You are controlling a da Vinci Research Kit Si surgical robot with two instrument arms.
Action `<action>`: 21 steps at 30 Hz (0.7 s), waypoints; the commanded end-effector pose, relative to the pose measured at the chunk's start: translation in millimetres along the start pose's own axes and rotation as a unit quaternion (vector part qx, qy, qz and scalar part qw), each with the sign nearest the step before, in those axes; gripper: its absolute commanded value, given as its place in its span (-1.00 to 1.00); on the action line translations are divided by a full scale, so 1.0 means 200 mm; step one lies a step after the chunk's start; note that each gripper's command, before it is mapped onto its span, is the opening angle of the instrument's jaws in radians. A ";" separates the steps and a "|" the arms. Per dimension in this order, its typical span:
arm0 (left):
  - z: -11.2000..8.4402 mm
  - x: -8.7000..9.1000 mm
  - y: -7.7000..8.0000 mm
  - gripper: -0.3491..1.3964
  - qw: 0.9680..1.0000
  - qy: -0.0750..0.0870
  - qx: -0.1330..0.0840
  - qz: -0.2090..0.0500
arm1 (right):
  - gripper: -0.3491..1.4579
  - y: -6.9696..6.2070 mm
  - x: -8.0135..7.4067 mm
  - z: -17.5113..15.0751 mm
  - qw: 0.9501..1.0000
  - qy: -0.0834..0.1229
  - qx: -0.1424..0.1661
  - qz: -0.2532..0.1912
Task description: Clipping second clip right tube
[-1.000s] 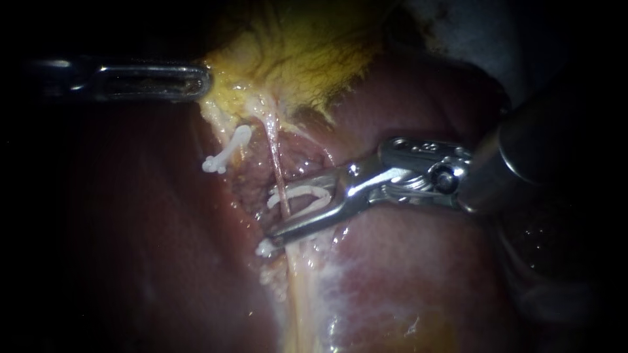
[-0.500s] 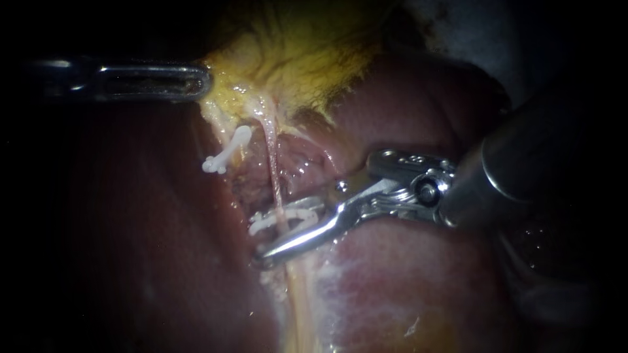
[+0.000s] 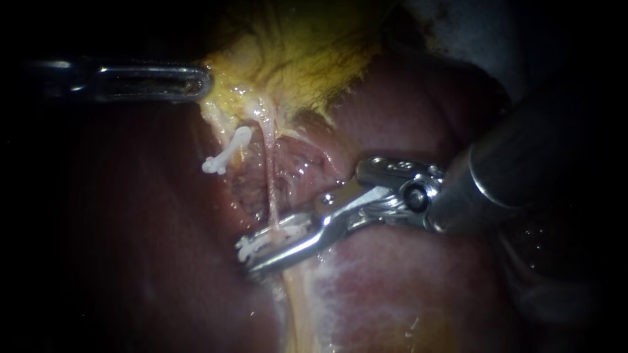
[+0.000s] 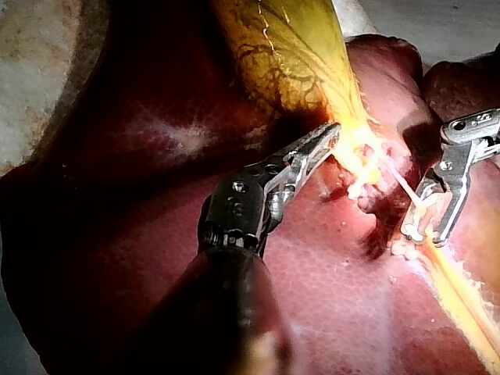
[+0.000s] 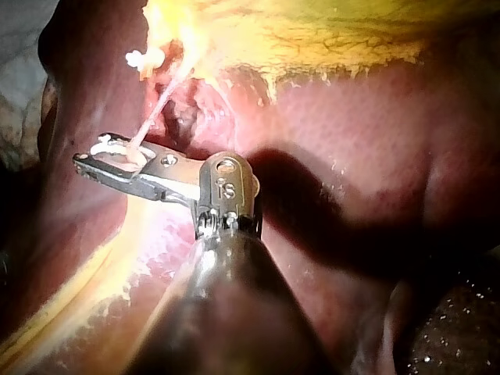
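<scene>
A: Your right instrument (image 3: 261, 252) comes in from the right with its jaws still partly open around a small white plastic clip (image 3: 247, 247). The clip's beaded end pokes out just past the jaw tips.

B: That clip sits across the thin pale pink tube (image 3: 269, 170), at the tube's lower end, where it meets the pale yellowish strip of tissue on the dark red liver (image 3: 392, 287). In your right wrist view the tube (image 5: 152, 117) runs down between the partly open jaws, with the clip (image 5: 109, 147) white between them.

A: Your left instrument (image 3: 203, 82) lies level at the upper left. Its jaws are clamped on the edge of the yellow, dark-veined gallbladder (image 3: 294, 59). The left wrist view shows the same hold (image 4: 328, 137), with yellow tissue pinched at the tips.

B: Another white clip (image 3: 226, 151) lies tilted to the left of the pink tube, just below the gallbladder's edge and well apart from your right jaws. Whether it touches the pink tube, I cannot tell.
</scene>
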 end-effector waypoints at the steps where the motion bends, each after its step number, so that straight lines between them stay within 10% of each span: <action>1: 0.000 0.000 0.000 -1.00 1.000 0.000 0.000 0.000 | -0.66 0.000 0.000 0.000 1.000 0.001 -0.001 0.000; 6: 0.000 0.000 0.000 -1.00 1.000 0.000 0.000 0.000 | -1.00 0.002 0.001 -0.001 1.000 0.001 -0.001 0.006; 21: 0.000 0.000 0.000 -1.00 1.000 0.000 0.000 0.000 | -1.00 0.002 0.001 -0.001 1.000 0.001 0.000 0.020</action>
